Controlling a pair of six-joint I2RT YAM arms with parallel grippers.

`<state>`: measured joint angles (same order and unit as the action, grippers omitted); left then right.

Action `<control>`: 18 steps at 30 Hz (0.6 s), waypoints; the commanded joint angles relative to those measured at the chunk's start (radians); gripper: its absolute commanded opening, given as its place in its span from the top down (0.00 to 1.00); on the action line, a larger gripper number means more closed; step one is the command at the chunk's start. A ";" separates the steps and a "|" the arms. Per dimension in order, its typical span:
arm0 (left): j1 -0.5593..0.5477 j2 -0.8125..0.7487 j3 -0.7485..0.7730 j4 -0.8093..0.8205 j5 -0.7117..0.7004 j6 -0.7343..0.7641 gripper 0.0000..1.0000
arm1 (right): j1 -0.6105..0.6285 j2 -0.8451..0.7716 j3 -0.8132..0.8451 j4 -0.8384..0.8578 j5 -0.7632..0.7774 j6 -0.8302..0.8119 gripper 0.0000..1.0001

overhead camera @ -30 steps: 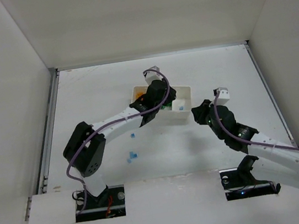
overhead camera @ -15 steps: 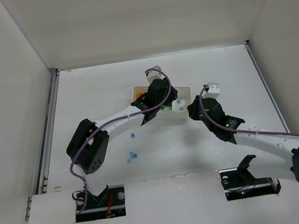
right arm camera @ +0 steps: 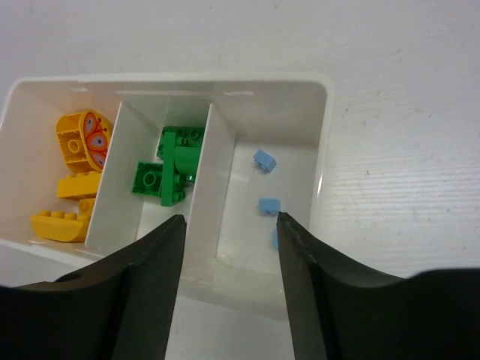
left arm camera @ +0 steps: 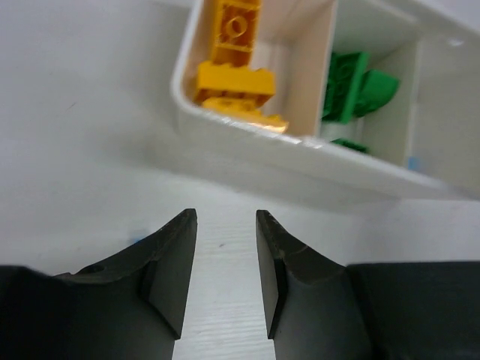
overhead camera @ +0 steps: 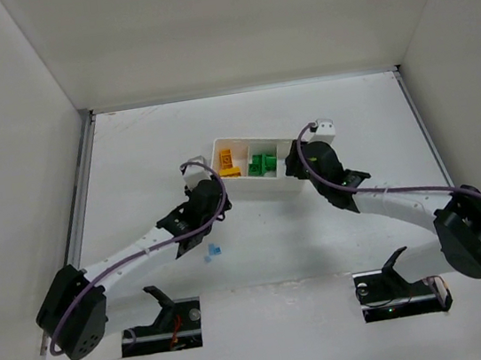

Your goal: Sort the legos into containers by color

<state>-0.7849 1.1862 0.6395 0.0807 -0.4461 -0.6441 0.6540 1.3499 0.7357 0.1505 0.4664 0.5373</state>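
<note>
The white three-compartment tray [overhead camera: 261,186] sits mid-table. It holds yellow-orange bricks [overhead camera: 227,161] on the left and green bricks [overhead camera: 262,163] in the middle. My right gripper [overhead camera: 294,165] hovers open and empty over the right compartment, where the right wrist view shows three light-blue bricks [right arm camera: 269,205] between and beyond its jaws [right arm camera: 229,219]. My left gripper [overhead camera: 217,207] is open and empty above the table, in front of the tray's near-left wall [left arm camera: 247,142]. A few loose light-blue bricks lie on the table nearer to me.
The left wrist view shows the yellow bricks [left arm camera: 232,75] and green bricks [left arm camera: 349,86] over the tray wall, and a faint blue speck [left arm camera: 139,238] beside the left finger. White walls enclose the table on three sides.
My left gripper has pulled back from over the tray, down and left to above the table in front of it. My right gripper has moved left to over the tray's right compartment.
</note>
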 commanded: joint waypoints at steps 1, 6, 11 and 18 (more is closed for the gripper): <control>-0.012 -0.033 -0.053 -0.079 -0.089 0.014 0.65 | -0.001 -0.018 0.054 0.061 0.040 -0.042 0.38; -0.007 0.025 -0.078 -0.062 -0.095 0.009 0.65 | 0.055 -0.066 0.021 0.050 0.043 -0.051 0.40; -0.012 0.108 -0.075 -0.058 -0.118 0.008 0.66 | 0.216 -0.112 -0.048 0.060 0.038 -0.010 0.47; 0.000 0.150 -0.086 -0.012 -0.134 0.009 0.67 | 0.422 -0.101 -0.090 0.061 0.021 0.047 0.51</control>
<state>-0.7898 1.3323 0.5629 0.0277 -0.5442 -0.6430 1.0218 1.2518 0.6582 0.1692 0.4881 0.5488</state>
